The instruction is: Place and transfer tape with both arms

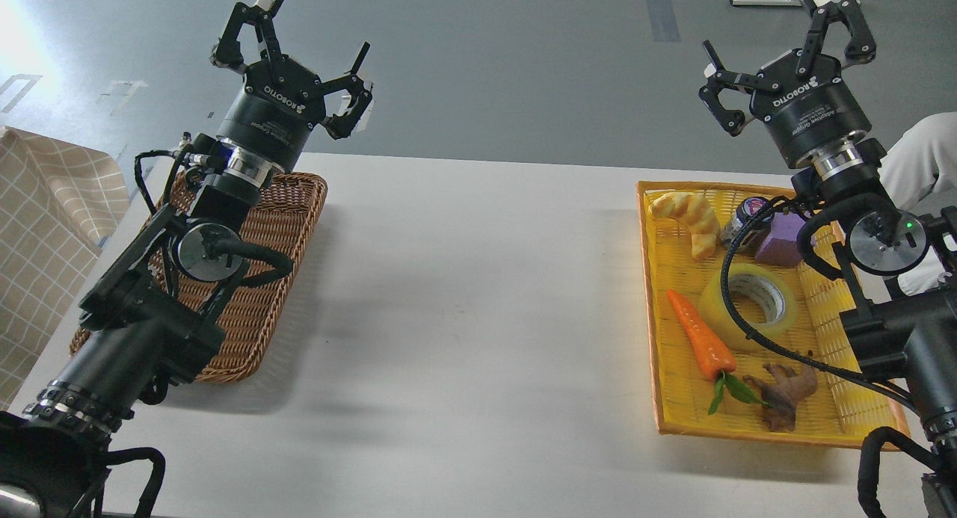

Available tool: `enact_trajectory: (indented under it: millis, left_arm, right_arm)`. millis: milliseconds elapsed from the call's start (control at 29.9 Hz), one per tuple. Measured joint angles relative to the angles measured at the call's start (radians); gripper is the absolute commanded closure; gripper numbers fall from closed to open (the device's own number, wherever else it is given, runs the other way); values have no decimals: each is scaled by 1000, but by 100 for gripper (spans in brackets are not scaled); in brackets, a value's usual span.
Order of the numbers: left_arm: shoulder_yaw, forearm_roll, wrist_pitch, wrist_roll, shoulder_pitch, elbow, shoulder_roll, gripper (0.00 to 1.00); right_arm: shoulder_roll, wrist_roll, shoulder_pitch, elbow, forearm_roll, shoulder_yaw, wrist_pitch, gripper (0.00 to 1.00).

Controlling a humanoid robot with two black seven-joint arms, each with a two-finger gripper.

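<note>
Down at the bottom left, closest to me, is my thick black left arm [112, 353]. It reaches up over a brown basket [288, 226] on the white surface [463, 316]. My left jaws [299, 43] are spread wide with nothing in them, up above the far end of that basket.

Far to the right of those jaws sits a yellow tray [673, 413]. It holds a carrot [699, 342], a croissant [688, 219], a little jar [744, 215], a purple block [781, 241] and a brown root [785, 391]. The tape [748, 301] lies flat in the tray, below my right jaws [785, 36] and just right of the carrot. My right jaws are also spread wide and hold nothing, up above the tray's far end.
</note>
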Motion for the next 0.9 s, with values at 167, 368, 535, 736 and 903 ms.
enact_trajectory:
  millis: [167, 368, 535, 736, 903]
  left_arm:
    - [0, 2, 0, -3, -1, -4, -1, 2]
    - [0, 2, 0, -5, -1, -6, -2, 2]
    - [0, 0, 0, -9, -1, -7, -2, 2]
    - [-1, 0, 0, -10, -2, -7, -2, 2]
    - [-1, 0, 0, -11, 0, -7, -2, 2]
  right_arm:
    - [0, 0, 0, 0, 0, 0, 0, 0]
    - [0, 0, 1, 2, 0, 0, 0, 0]
    - [0, 0, 2, 2, 0, 0, 0, 0]
    - [0, 0, 4, 2, 0, 0, 0, 0]
    - [0, 0, 6, 2, 0, 0, 0, 0]
